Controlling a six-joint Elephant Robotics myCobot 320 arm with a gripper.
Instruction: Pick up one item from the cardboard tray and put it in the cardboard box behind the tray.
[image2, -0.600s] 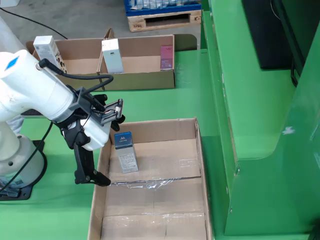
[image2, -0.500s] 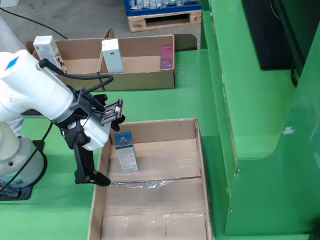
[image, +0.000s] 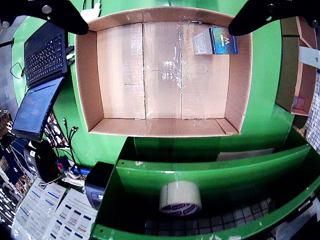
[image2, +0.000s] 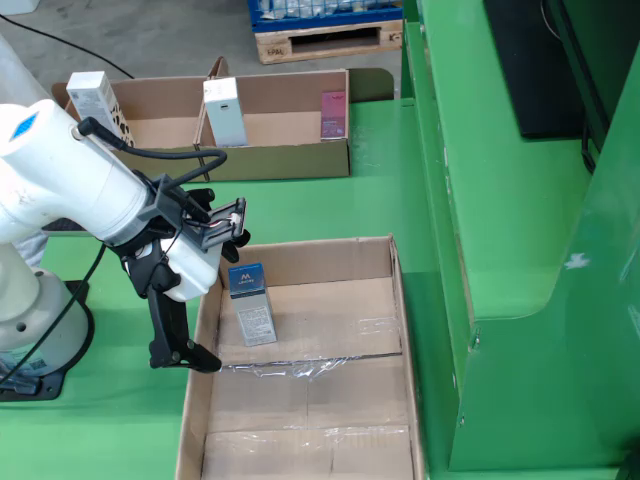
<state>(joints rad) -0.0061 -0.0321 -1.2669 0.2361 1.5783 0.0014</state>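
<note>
Gripper (image2: 205, 300) hangs over the left wall of the cardboard tray (image2: 400, 300) in the fixed view, fingers spread wide and holding nothing. One black finger (image2: 183, 350) reaches down outside that wall, its tip at the rim; the other sits up near the tray's far left corner. From the wrist camera the two fingertips (image: 65, 15) frame the top of the picture, far apart, the tray's floor open between them. Small blue-topped box (image2: 250, 303) stands upright on the tray floor, close to the left wall and toward the far edge, just beside the gripper but not touched. Beyond the tray, across a strip of green bench, sits the cardboard box (image2: 280, 160), with two white cartons (image2: 224, 111) standing in it and a pink packet (image2: 333, 113) against its right end. Roll of tape (image: 180, 197) lies in the green bin in the wrist view
</note>
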